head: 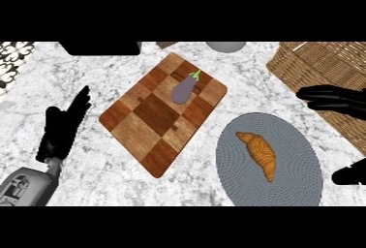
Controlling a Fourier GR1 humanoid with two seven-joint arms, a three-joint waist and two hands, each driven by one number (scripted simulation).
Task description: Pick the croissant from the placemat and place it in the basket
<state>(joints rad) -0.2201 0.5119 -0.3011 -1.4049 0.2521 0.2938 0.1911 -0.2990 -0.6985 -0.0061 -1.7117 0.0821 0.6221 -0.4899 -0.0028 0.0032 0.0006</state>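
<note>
Golden-brown croissant (260,154) with darker ridges, on a grey-blue placemat (286,189) of fine concentric lines; tan woven basket (325,72); chequered board (154,121) in light and dark brown wood; dull purple eggplant (185,89) with green stem; white desk (107,169) veined in grey marble; black left hand (63,128) on a grey forearm; black right hand (336,99).
</note>
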